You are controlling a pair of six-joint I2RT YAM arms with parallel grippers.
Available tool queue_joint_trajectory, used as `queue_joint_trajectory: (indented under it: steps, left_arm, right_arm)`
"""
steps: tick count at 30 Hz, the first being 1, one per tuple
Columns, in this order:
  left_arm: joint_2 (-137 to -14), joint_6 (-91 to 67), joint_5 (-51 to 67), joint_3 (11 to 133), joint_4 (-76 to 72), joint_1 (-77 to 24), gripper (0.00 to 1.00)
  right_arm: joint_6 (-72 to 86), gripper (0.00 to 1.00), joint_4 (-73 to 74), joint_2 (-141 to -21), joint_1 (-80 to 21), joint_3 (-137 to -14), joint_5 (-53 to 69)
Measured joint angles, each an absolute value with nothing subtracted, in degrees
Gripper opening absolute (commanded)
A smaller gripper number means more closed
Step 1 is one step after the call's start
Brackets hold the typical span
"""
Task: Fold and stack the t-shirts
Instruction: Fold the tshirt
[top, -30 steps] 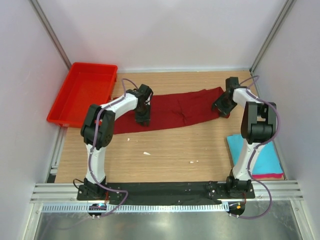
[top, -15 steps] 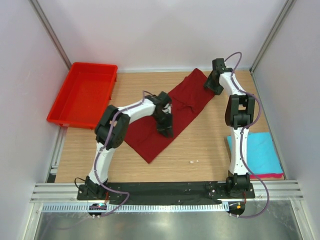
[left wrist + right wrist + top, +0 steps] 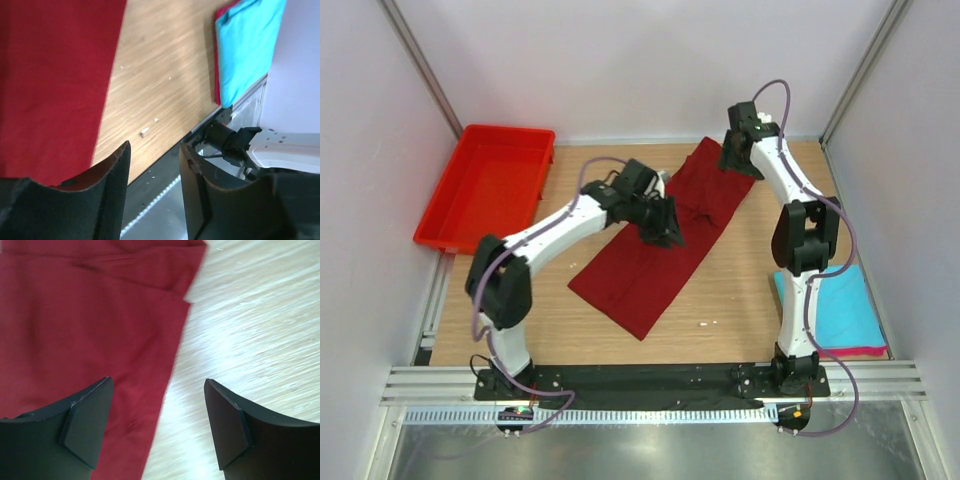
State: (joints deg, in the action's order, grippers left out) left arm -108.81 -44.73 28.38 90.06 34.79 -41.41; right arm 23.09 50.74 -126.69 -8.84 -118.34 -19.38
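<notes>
Top external view: the maroon t-shirt (image 3: 655, 255) lies flat on the bench (image 3: 740, 300) as one long slanted strip, just right of the red tray (image 3: 485, 185), its far end pointing away from the tray toward the back wall. Neither arm grips it. The left end effector (image 3: 665, 228) hangs over the strip's middle, and its wrist camera shows the jaws apart with only bench and frame between them. The right end effector (image 3: 735, 158) sits at the strip's end farthest from the tray, jaws spread wide over the cloth's edge with nothing pinched.

I would say the shirt lies spread out like this so its edges are easy to pick up for a fold, and the open jaws look ready to choose a grip.

The turquoise t-shirt (image 3: 835, 305) is folded and rests on the pink t-shirt (image 3: 865, 352) at the opposite side of the bench from the tray. It is probably parked there as the base of the stack, clear of the folding space.
</notes>
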Motion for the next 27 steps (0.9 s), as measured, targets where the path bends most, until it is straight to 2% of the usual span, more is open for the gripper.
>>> queue_joint_trajectory:
  steps: [3, 4, 5, 7, 15, 19, 27]
  left_arm:
    - [-101.4, -40.4, 23.4, 90.1, 37.7, -38.1, 0.49]
    - [-99.9, -38.5, 22.3, 90.1, 38.7, -36.8, 0.52]
    - [-98.9, -36.6, 21.2, 90.1, 39.5, -35.6, 0.62]
    - [-98.7, -32.6, 17.8, 90.2, 41.3, -33.6, 0.64]
    - [-106.8, -26.1, 8.7, 84.6, 40.4, -32.6, 0.65]
    - [-111.7, -26.7, 6.4, 82.2, 39.5, -32.8, 0.64]
    - [-107.4, -35.8, 8.4, 70.1, 30.8, -32.7, 0.63]
  right_arm:
    - [23.9, 0.8, 51.0, -124.6, -11.7, -119.5, -18.9]
    - [24.5, 0.8, 50.9, -124.8, -12.5, -120.4, -18.6]
    - [25.5, 0.8, 50.8, -125.4, -13.3, -121.3, -18.2]
    - [27.4, 0.8, 50.4, -127.5, -14.5, -123.3, -17.7]
    - [31.7, 0.8, 48.9, -140.2, -16.6, -126.8, -20.0]
    - [31.4, 0.8, 47.4, -142.6, -18.2, -127.1, -22.2]
    - [27.3, 0.8, 45.5, -147.4, -21.4, -133.9, -22.7]
